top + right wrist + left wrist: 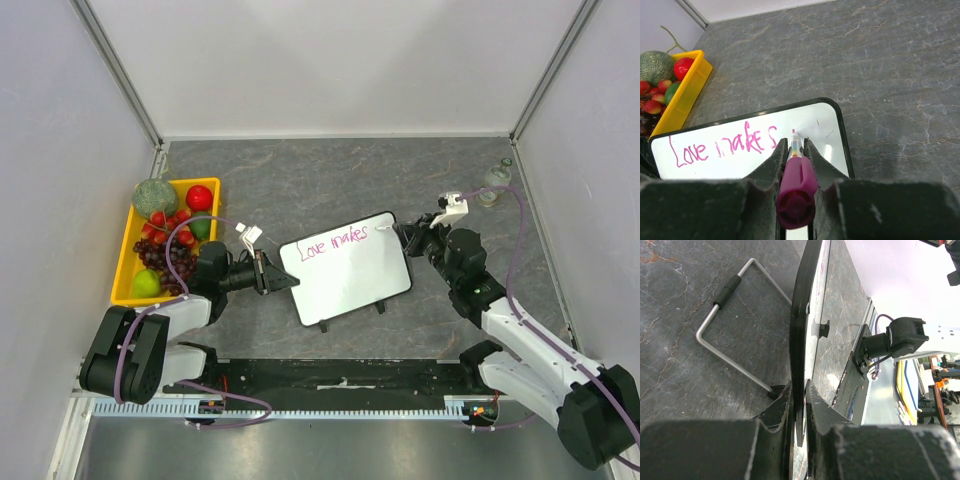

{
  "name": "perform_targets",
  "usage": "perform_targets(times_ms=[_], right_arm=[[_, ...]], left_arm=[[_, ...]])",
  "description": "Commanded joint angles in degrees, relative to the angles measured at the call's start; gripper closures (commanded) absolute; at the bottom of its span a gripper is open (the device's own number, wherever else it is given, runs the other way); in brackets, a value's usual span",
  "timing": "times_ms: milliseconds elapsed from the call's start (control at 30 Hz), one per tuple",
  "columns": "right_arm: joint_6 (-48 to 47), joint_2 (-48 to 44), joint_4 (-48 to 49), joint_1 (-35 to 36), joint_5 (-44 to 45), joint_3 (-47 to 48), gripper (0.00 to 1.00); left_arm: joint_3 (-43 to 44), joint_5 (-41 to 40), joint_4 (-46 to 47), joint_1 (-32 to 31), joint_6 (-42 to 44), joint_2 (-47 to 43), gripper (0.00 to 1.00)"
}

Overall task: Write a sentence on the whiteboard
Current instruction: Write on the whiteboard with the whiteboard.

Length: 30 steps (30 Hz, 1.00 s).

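The whiteboard lies tilted in the middle of the table, black-framed. The sentence along its top reads "Love makes" in pink. My left gripper is shut on the board's left edge. In the left wrist view the board's frame runs edge-on between the two jaws of that gripper. My right gripper is at the board's top right corner, shut on a magenta marker. The marker's tip rests on the whiteboard just right of the sentence, between the fingertips of the right gripper.
A yellow tray of fruit stands at the left, close behind my left arm; it also shows as the yellow tray in the right wrist view. A small clear bottle stands at the back right. The board's wire stand lies folded out on the table.
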Motion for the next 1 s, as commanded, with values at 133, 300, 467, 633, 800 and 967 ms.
perform_targets(times_ms=[133,300,467,633,800,967], right_arm=[[-1.08,-2.35,-0.98,-0.25,-1.16,-2.74,1.0],[-0.82,-3.32,-0.98,-0.33,-1.52,-3.63,1.0],[0.06,-4.46,-1.15,-0.33,-1.34,-1.61,1.0],[1.11,-4.64,-0.19,-0.33,-1.52,1.64,1.0],[1.2,-2.62,1.3,-0.33,-0.9,3.75,1.0],[1.2,0.54,2.8,-0.25,-0.73,4.29,1.0]], left_arm=[[0.98,-0.49,0.93,-0.25,1.46,0.1,0.98],[0.98,-0.49,0.93,-0.17,1.54,0.19,0.98],[0.98,-0.49,1.02,-0.08,1.54,0.1,0.98],[0.98,-0.49,0.93,-0.17,1.46,0.02,0.98],[0.9,-0.41,1.02,-0.25,1.54,0.02,0.98],[0.9,-0.49,0.93,-0.17,1.54,0.1,0.98]])
